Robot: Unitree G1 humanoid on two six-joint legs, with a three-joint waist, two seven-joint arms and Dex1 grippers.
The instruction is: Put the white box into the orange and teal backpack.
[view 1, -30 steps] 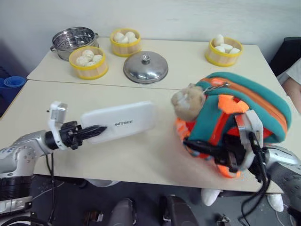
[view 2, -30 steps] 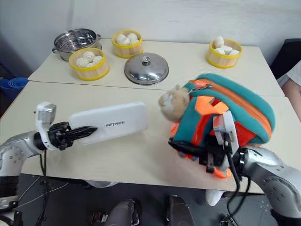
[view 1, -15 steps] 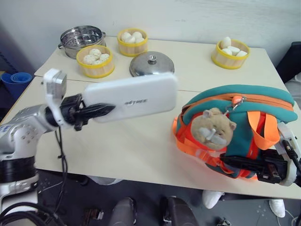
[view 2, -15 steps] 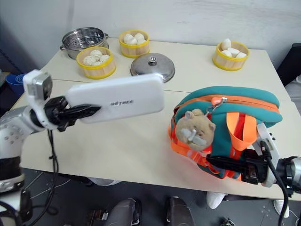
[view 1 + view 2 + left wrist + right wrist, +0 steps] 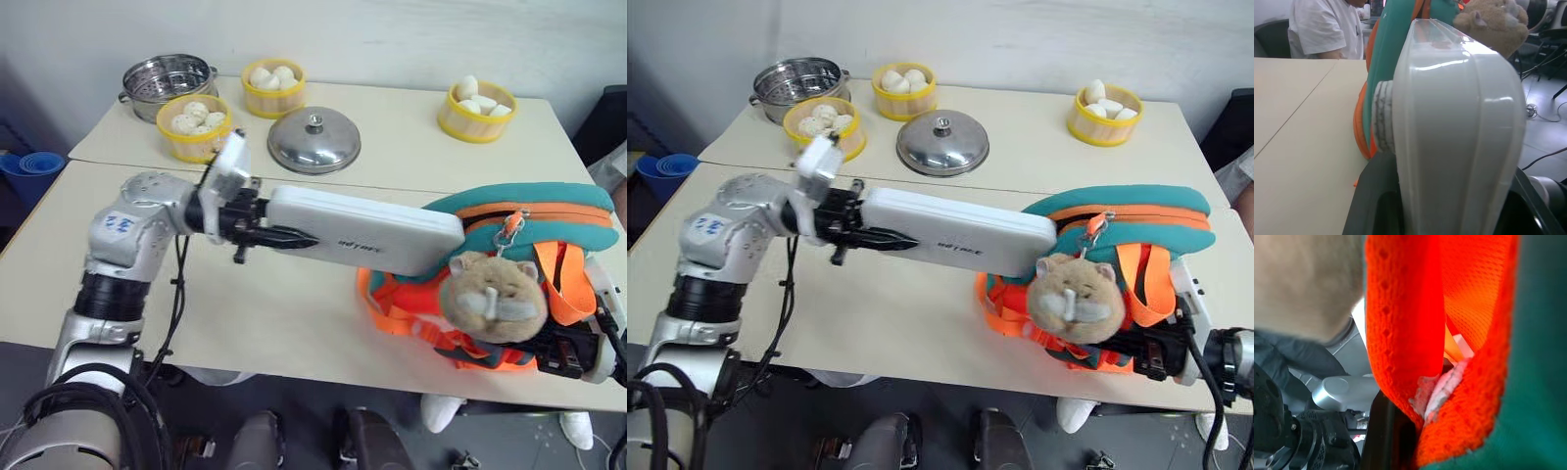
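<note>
White box (image 5: pixel 364 231) now against orange and teal backpack (image 5: pixel 529 220), pinched by left fingers (image 5: pixel 294 238); right fingers clamped on orange mesh.

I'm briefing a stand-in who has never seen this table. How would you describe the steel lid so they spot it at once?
Start at the far half of the table, behind the seam. Between the three yellow steamer baskets lies the steel lid, flat on the top. It alone is a shiny dome with a knob; the steel pot nearby is an open bowl.
</note>
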